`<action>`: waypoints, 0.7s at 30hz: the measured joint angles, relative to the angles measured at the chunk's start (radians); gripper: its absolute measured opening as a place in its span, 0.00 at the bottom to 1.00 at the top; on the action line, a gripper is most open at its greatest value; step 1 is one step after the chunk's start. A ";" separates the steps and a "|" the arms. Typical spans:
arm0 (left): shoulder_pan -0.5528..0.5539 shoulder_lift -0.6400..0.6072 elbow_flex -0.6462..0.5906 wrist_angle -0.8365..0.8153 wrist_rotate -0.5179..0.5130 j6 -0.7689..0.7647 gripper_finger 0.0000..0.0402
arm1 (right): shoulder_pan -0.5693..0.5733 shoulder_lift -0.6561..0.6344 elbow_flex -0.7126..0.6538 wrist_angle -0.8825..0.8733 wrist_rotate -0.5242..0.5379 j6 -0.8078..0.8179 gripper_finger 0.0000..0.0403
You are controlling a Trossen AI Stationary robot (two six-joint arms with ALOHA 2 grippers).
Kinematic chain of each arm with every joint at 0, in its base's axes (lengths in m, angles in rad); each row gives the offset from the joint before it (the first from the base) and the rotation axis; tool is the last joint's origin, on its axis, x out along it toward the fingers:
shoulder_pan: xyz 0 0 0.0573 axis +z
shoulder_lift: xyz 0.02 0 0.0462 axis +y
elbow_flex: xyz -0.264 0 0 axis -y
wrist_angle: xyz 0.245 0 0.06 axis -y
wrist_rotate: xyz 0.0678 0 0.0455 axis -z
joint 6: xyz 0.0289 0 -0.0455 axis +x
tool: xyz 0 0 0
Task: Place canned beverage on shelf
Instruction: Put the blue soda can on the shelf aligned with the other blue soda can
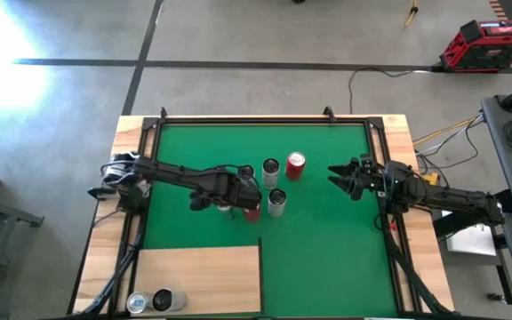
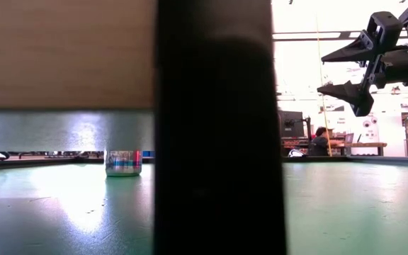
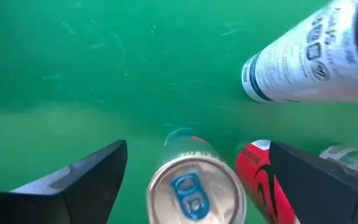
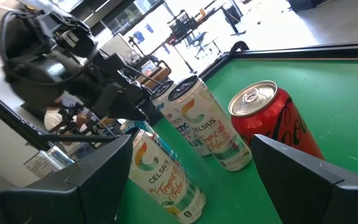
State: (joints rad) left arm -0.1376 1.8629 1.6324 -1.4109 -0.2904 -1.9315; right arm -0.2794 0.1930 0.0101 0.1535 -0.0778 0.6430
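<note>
We find the shelf at the desk's near left corner, with two cans lying on its near left edge. Six more cans cluster mid-desk, between both end effectors.

Upright cans clustered mid-mat, pale wood shelf at near-left corner, two cans on it

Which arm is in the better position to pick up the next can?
The left. The left gripper hangs open directly over the cluster, with a silver-topped can between its fingers. The right gripper, also open, is raised beside the red can, farther from the shelf.
</note>
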 joint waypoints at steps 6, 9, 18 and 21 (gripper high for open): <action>0.035 0.001 -0.044 0.067 0.070 0.014 0.92 | 0.000 0.000 0.000 0.000 0.000 0.000 0.79; 0.036 0.001 -0.052 0.084 0.085 0.013 0.90 | 0.000 0.000 0.000 0.000 0.000 0.000 0.79; 0.014 0.001 -0.058 0.089 0.110 -0.015 0.63 | 0.000 0.000 0.000 0.000 0.000 0.000 0.79; 0.009 0.001 -0.058 0.088 0.117 -0.013 0.52 | 0.000 0.000 0.000 0.000 0.000 0.000 0.79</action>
State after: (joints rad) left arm -0.1284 1.8637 1.5742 -1.3226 -0.1730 -1.9440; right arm -0.2794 0.1932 0.0101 0.1532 -0.0778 0.6432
